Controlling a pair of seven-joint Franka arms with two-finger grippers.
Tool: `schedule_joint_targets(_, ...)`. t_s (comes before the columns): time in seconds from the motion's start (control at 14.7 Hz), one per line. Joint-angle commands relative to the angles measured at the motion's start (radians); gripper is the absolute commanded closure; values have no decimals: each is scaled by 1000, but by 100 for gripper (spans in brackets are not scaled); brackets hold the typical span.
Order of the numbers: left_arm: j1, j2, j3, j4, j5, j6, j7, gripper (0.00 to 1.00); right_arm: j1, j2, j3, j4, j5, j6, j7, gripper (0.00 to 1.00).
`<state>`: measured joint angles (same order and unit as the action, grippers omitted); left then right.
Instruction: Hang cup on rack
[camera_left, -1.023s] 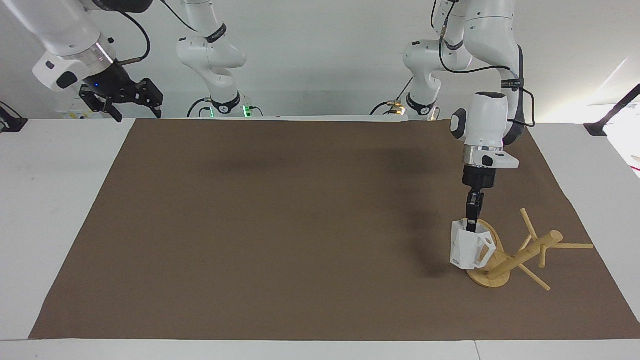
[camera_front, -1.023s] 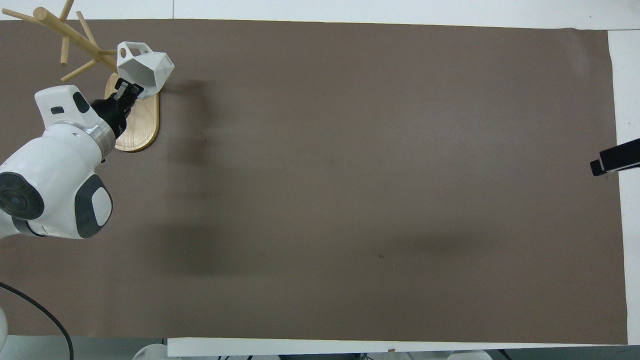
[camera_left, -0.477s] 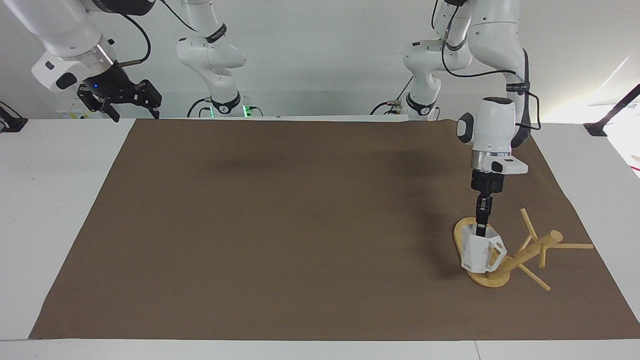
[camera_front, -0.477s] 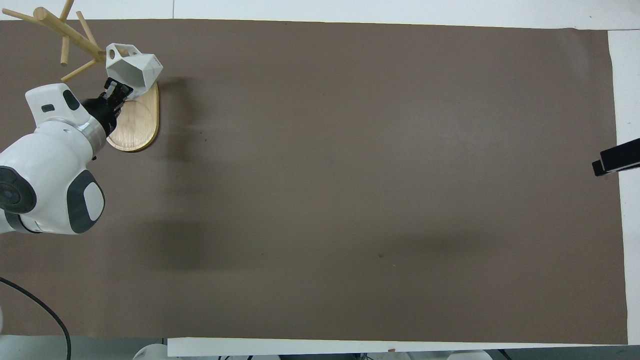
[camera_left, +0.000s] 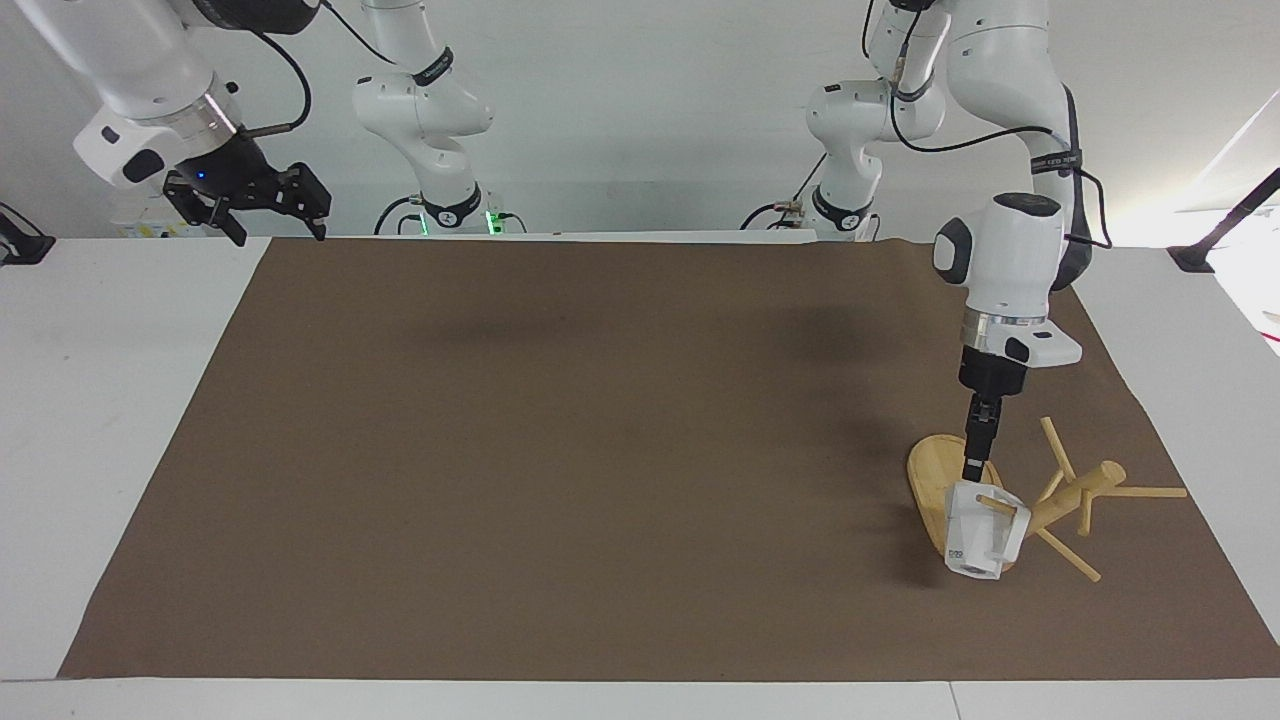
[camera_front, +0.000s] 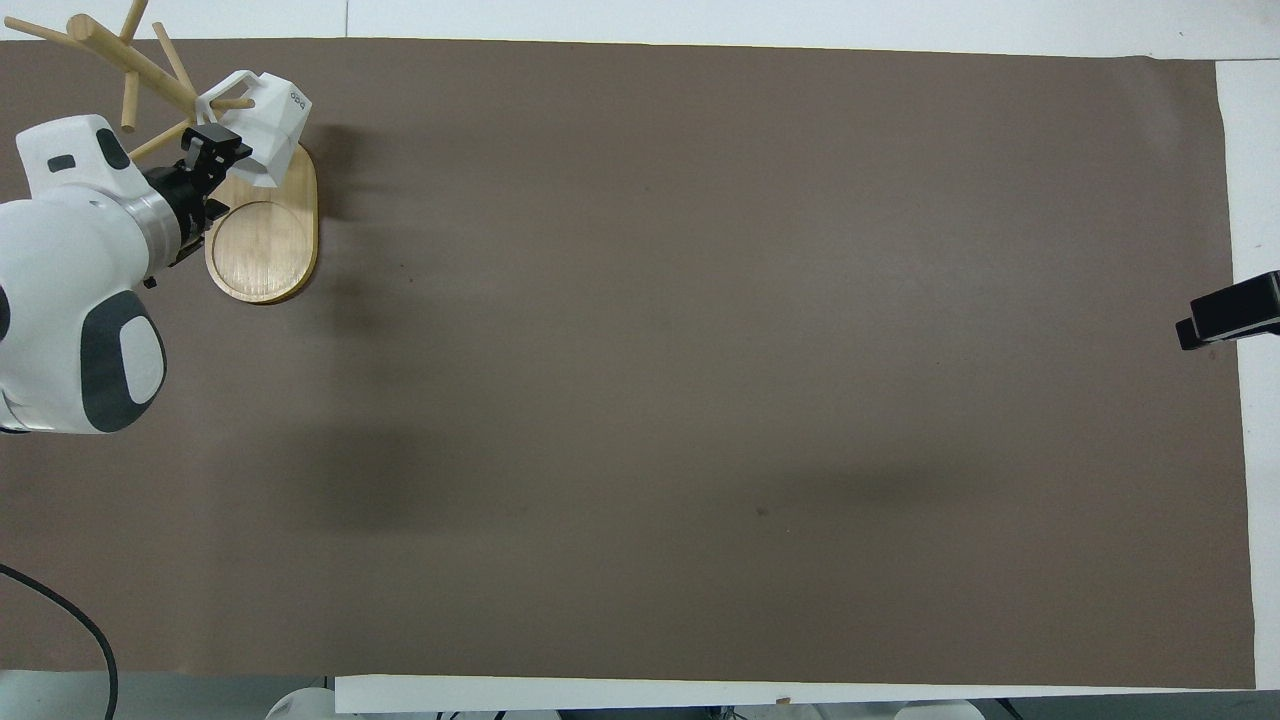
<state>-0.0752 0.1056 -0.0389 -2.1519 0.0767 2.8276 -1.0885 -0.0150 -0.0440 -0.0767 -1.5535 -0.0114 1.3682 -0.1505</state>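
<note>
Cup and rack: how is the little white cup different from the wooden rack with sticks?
The small white faceted plastic cup is smaller than the light bamboo rack with thin pegs. The cup is white, the rack tan. The rack rests on its oval base; the cup tilts, a rack peg through its handle. Both are at the left arm's end of the table.

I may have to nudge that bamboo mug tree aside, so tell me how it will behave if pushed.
The mug tree would probably slide, not tip: its flat oval base is broad. Its thin pegs look liable to snap or catch. The white cup hanging by its handle on one peg may swing or slip off.
</note>
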Motion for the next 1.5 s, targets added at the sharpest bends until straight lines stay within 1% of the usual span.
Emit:
schedule_joint_targets(0.0, 43, -84, -7, 10, 17, -152, 10, 0, 6, 1, -2, 12, -13, -6, 11, 1)
schedule_joint_targets(0.14, 64, -150, -7, 10, 20, -264, 68, 0, 3, 1, -2, 10, -12, -6, 9, 1)
schedule_joint_targets(0.27, 86, -214, -7, 32, 20, -431, 163, 0, 7, 1, 0, 12, -13, -4, 9, 1)
schedule_joint_targets(0.34, 87, -230, -7, 56, 20, -514, 215, 0, 9, 3, 2, 13, -13, -6, 9, 1)
schedule_joint_targets(0.48, 89, -234, -6, 148, 20, -690, 342, 0, 9, 3, 2, 13, -13, -1, 11, 1)
schedule_joint_targets(0.68, 100, -207, -3, 295, 20, -935, 539, 0, 10, 3, 3, 13, -13, 15, 8, 1)
schedule_joint_targets(0.82, 95, -185, -4, 375, 20, -1066, 666, 0, 9, 3, 3, 12, -12, 12, 8, 1)
schedule_joint_targets(1.02, 84, -147, -10, 472, 2, -1204, 850, 0, 9, 3, 3, 13, -12, 12, 8, 1)
schedule_joint_targets(1.16, 84, -94, -10, 585, -63, -1301, 945, 0, 10, 3, 3, 13, -12, 14, 8, 1)
schedule_joint_targets(1.23, 84, -72, -12, 640, -72, -1329, 1001, 0, 9, 3, 3, 13, -12, 14, 8, 1)
schedule_joint_targets(1.36, 83, -20, -12, 736, -72, -1399, 1052, 0, 10, 3, 3, 13, -12, 14, 8, 1)
schedule_joint_targets(1.43, 83, -15, -13, 750, -65, -1430, 1094, 0, 9, 3, 3, 13, -12, 14, 8, 1)
